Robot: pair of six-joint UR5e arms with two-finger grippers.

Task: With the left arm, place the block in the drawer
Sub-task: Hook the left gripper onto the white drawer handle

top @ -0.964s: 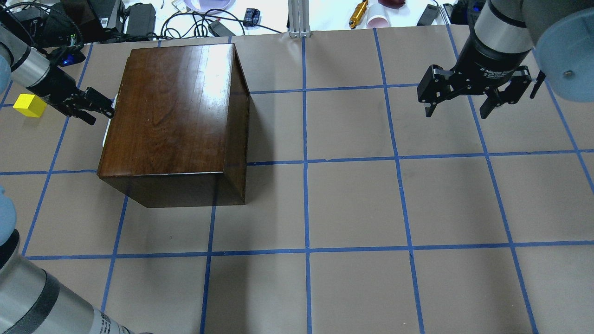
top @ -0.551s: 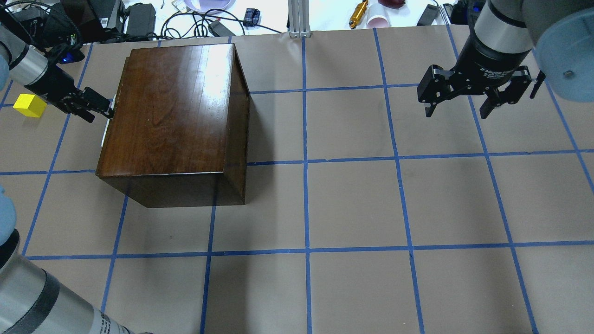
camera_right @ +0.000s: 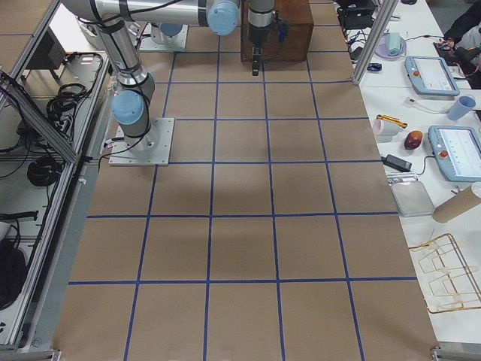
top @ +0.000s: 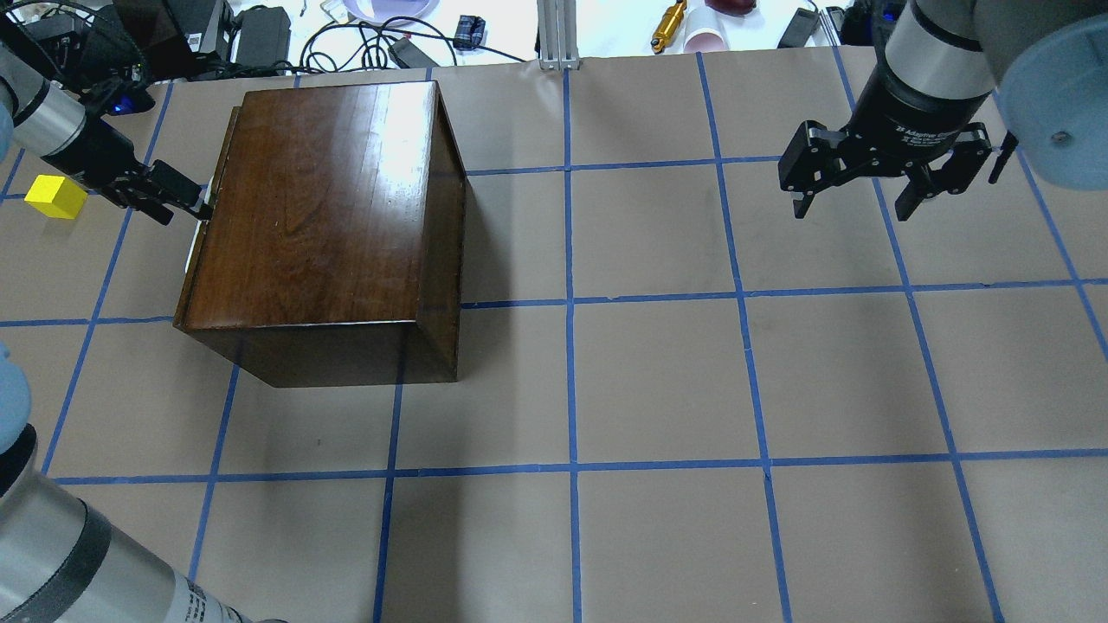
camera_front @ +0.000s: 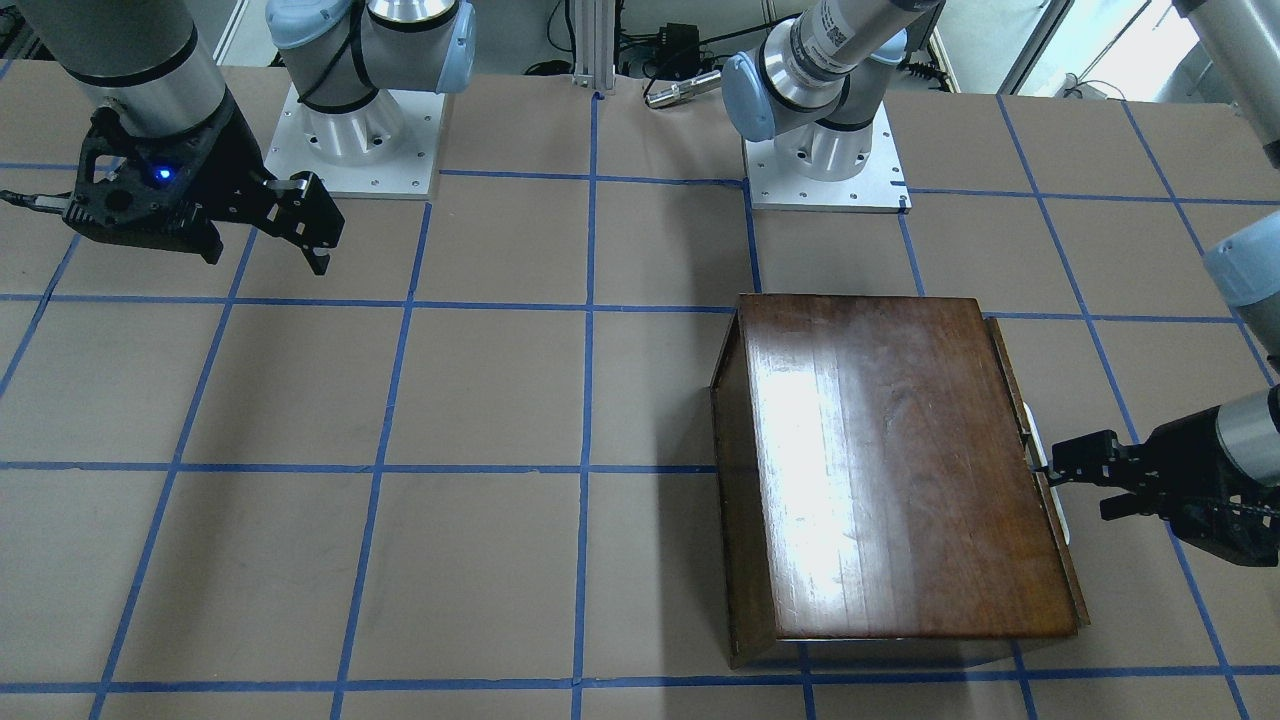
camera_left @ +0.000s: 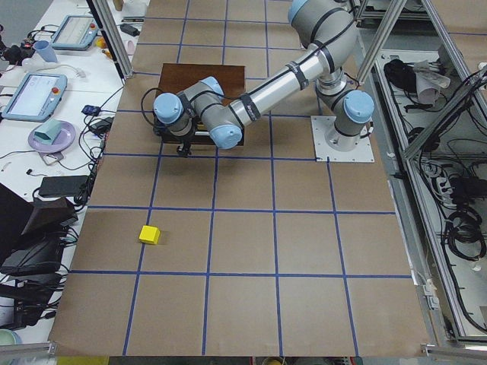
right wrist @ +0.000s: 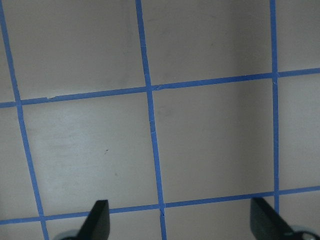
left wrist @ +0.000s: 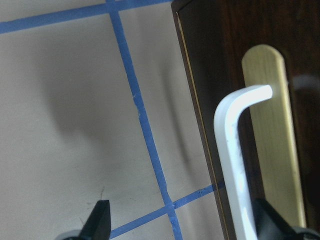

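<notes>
Table (top: 658, 381) covered in brown paper w/ a blue tape grid. Along its far edge in the overhead view: tangle of black cables (top: 363, 43), aluminium post (top: 558, 35), gold cylinder (top: 668, 26), pale pink cup (top: 705, 39) near it. Side bench at the left end has a purple plate (camera_left: 52, 137) (teal item on it, can't tell what) & a tablet (camera_left: 34, 95). Bench at the right end: metal tray (camera_right: 412, 194), cardboard tube (camera_right: 457, 203), wire rack (camera_right: 451, 271).

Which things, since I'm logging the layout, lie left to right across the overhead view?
Yellow block → left pincer → dark wooden cabinet → right pincer.
</notes>
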